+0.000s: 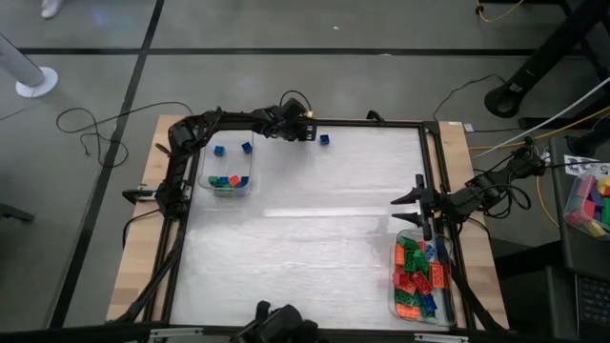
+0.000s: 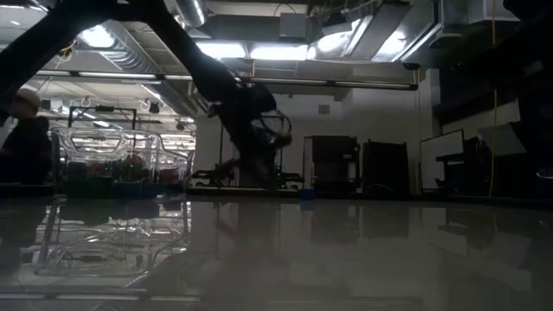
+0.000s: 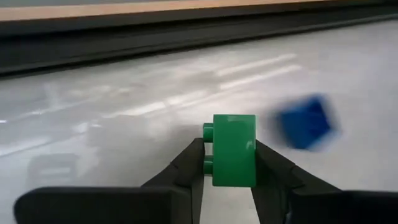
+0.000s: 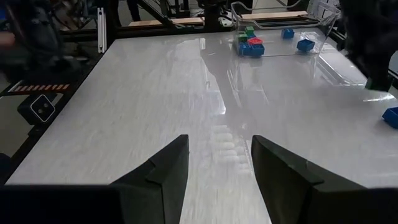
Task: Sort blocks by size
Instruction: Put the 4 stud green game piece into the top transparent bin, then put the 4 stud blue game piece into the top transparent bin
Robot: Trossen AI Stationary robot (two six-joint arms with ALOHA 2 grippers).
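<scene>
Blocks sit in two clear bins: small ones (image 1: 227, 180) in the left bin (image 1: 229, 172) and longer red, green & orange ones (image 1: 416, 270) in the right bin (image 1: 421, 278). Left gripper (image 3: 232, 163), at the table's far edge, is clamped on a small green block (image 3: 234, 150), w/ a loose blue block (image 3: 306, 122) on the table (image 1: 305, 248) just beside it. Right gripper (image 4: 219, 163) hangs w/ fingers apart, holding nothing, near the right bin.

Small bin (image 1: 229, 183) table's left rear; large bin (image 1: 422, 280) right front.
</scene>
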